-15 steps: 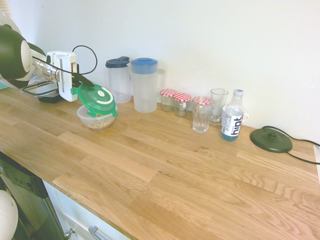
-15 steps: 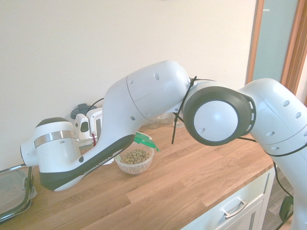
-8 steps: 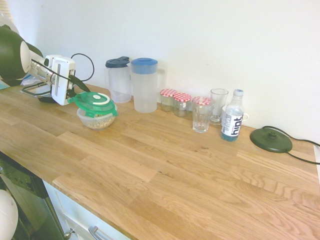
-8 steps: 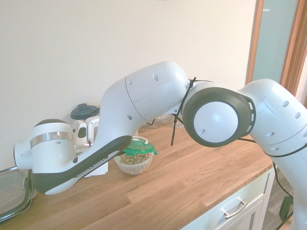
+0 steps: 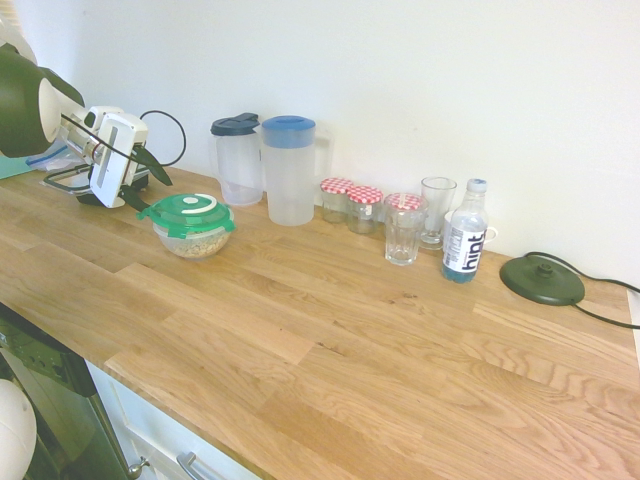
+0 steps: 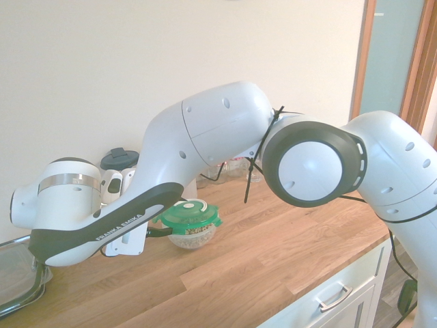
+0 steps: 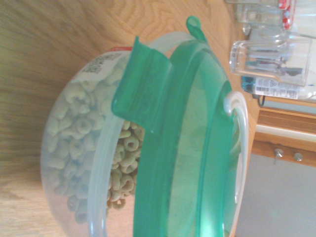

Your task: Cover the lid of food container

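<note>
Green lid (image 5: pixel 187 213) set on top of round bowl (image 5: pixel 194 243), cereal (image 7: pixel 79 133) mostly covered. Gripper (image 5: pixel 151 184) spread wide beside it, nothing held. Main part looks done; clips seem unfastened, maybe left to be pressed down.

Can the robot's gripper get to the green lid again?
Probably yes: the open gripper is right beside the green lid, which sits on top of the bowl, and nothing seems to stand between them.
</note>
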### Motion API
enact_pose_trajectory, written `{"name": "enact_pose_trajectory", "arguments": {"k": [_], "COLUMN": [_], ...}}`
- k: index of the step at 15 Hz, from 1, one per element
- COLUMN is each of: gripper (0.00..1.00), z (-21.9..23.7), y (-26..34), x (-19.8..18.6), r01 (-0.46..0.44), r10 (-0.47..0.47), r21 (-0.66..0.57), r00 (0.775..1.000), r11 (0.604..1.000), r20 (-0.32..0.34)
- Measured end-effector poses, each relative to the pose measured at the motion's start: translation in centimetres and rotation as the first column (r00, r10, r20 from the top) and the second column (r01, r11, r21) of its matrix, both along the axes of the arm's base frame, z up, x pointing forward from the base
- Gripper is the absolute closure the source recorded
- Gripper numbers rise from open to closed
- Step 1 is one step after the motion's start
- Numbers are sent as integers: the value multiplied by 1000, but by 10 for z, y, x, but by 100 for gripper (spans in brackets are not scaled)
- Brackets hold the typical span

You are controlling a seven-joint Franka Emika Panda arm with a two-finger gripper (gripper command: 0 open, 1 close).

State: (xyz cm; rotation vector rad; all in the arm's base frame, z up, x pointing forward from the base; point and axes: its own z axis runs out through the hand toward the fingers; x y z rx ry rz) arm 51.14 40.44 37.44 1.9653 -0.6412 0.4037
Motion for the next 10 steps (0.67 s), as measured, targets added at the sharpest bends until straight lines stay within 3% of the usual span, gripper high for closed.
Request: {"name": "enact_pose_trajectory", "arguments": {"k": [6, 10], "gripper": [0, 0], "z": [41, 73], "y": [6, 10], "x": [-15, -33], "r01": [3, -9], "r10": [0, 50], "r21": [120, 326], "r00": [999, 992], "r11": [993, 945], "r20": [-33, -118]}}
